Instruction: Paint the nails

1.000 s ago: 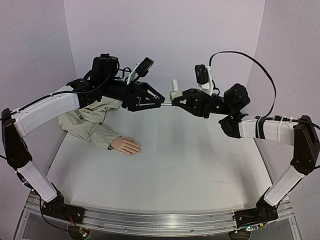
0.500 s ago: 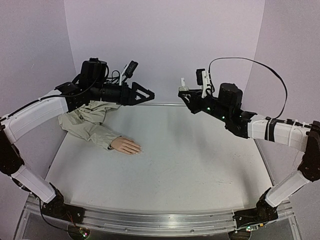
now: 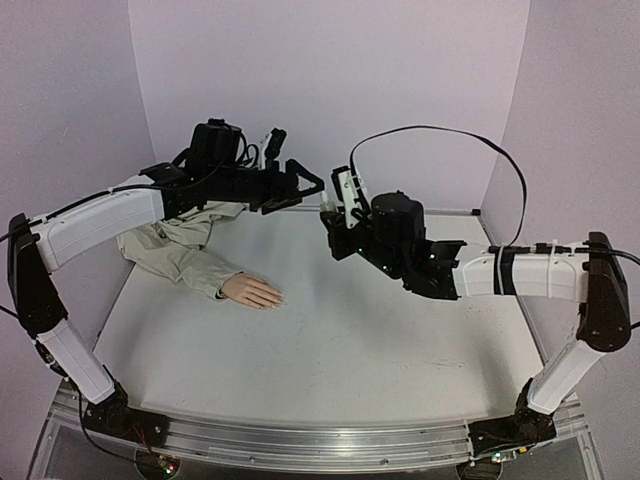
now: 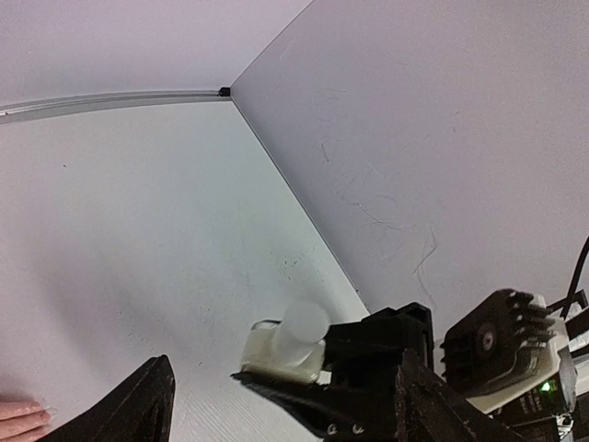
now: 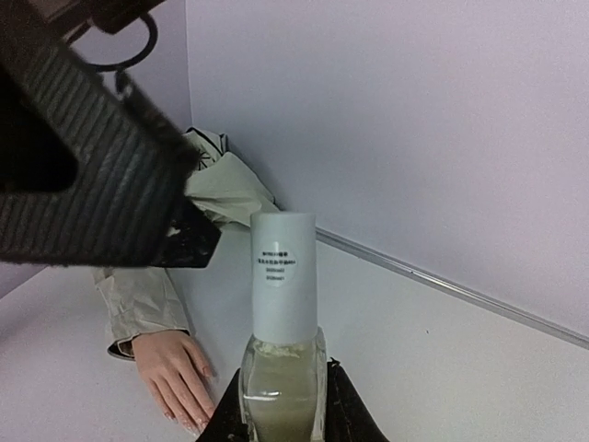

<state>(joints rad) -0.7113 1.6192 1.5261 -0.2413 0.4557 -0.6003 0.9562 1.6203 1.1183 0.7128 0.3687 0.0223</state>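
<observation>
Pale lilac walls close in a white table (image 3: 400, 350). Near its left edge we see a beige sleeve (image 3: 175, 250) and the mannequin hand (image 3: 250, 290) lying flat, the nails (image 3: 276, 297) pointing toward the table's middle. Above the far edge our left gripper (image 3: 312, 192) hangs spread wide with nothing in it. Just right of it, our right gripper (image 5: 282, 414) is clamped on a small white-capped bottle (image 5: 282, 313), held in the air.

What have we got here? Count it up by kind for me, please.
Robot arms: 2 (left arm, right arm)
Mannequin hand with beige sleeve: 1
Small bottle with white cap: 1
Total: 4
</observation>
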